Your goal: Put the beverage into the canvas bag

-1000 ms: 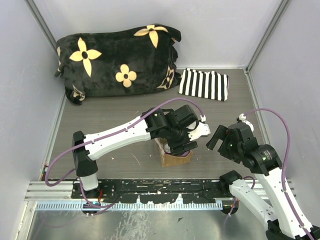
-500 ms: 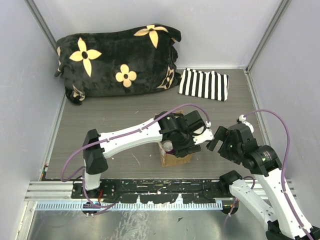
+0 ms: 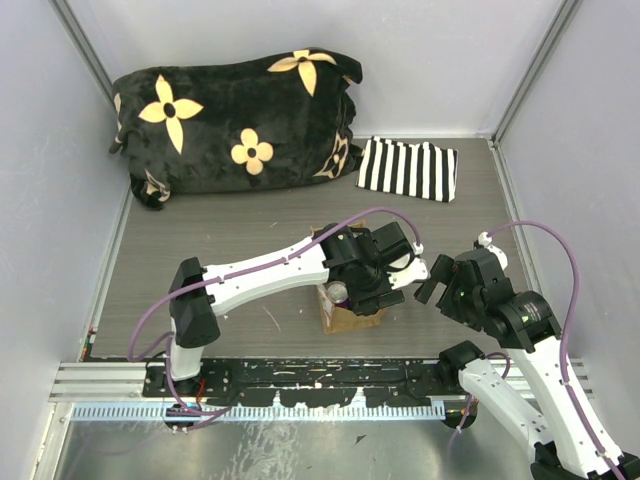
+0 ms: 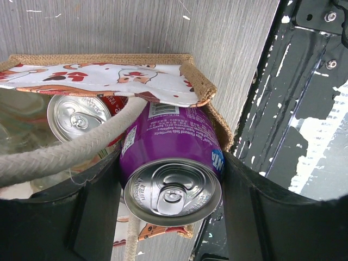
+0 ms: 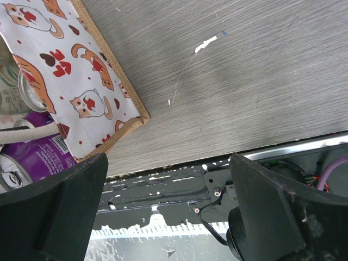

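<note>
Along the far edge of your desk (image 3: 200,235), a plump black plush cushion (image 3: 235,120) with yellow flower shapes fills the far-left corner. A flat black-and-white striped cloth (image 3: 408,168) lies to its right, toward the far-right corner, and both are well apart from the work. The canvas bag (image 3: 350,318) stands near the middle of the near edge, just beyond the black mounting rail (image 3: 330,372). From above, your left arm's wrist hides most of it. Its rim is coarse tan weave and its lining is smooth white fabric printed with orange cats and red marks. A thick cream rope handle (image 4: 60,155) crosses the mouth and touches the purple beverage can (image 4: 174,157). A red can (image 4: 76,117) with a silver top already lies inside, just left of the purple one. The desk is grey with a fine wood grain. Your left arm reaches rightward from the near-left corner, wrist bent down over the bag. The left claw (image 4: 171,185) pinches the purple beverage can by its sides, and the can's far end is inside the bag's mouth. Your right arm rises from the near-right corner, and the right claw (image 5: 163,201) hangs just right of the bag, fingers spread wide, holding nothing.
</note>
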Tool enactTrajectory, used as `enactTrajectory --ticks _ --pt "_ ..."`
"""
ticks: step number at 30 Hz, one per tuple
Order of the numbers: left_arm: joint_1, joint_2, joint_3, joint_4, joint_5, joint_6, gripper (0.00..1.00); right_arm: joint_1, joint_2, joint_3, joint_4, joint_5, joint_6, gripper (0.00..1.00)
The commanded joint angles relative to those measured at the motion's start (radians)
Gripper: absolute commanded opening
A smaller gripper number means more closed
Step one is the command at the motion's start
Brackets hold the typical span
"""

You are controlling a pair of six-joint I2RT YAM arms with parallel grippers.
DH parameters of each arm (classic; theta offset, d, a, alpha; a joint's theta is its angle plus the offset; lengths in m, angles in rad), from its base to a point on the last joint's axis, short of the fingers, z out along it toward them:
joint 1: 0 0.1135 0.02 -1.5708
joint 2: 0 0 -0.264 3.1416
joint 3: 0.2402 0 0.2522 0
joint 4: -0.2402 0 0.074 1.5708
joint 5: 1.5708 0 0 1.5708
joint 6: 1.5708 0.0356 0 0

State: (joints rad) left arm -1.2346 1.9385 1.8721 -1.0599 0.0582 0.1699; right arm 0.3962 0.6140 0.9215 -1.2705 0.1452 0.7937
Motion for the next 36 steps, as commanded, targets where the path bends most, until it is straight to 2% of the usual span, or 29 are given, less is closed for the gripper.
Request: enactTrajectory --ticks 1,5,6,9,13,17,23,32,36 --pt "-0.023 0.033 -0.011 0.058 0.087 -0.029 0.01 0.000 -0.005 0.002 0.019 0.012 0.012 1.00" --pt "-0.023 0.039 -0.019 0.059 0.089 -0.030 0.05 0.000 -0.005 0.000 0.019 0.014 0.011 1.00" --pt "-0.024 0.040 -0.018 0.059 0.090 -0.032 0.09 -0.001 -0.005 -0.002 0.019 0.014 0.012 1.00" --pt "-0.023 0.041 -0.015 0.059 0.089 -0.031 0.29 0.000 -0.005 -0.005 0.020 0.013 0.010 1.00" --pt "-0.023 0.038 -0.012 0.059 0.081 -0.027 0.63 0.000 -0.002 -0.004 0.022 0.013 0.009 1.00" --pt "-0.024 0.029 -0.009 0.058 0.079 -0.026 0.81 0.000 -0.002 -0.001 0.023 0.010 0.008 1.00" --pt "-0.023 0.014 0.000 0.056 0.070 -0.026 0.86 0.000 0.002 0.000 0.028 0.007 0.009 1.00" --pt "-0.023 -0.006 0.032 0.055 0.028 -0.023 0.81 -0.001 0.016 0.014 0.029 0.005 0.004 1.00" --pt "-0.022 -0.010 0.044 0.050 0.011 -0.014 0.82 0.000 0.022 0.016 0.034 0.003 0.002 1.00"
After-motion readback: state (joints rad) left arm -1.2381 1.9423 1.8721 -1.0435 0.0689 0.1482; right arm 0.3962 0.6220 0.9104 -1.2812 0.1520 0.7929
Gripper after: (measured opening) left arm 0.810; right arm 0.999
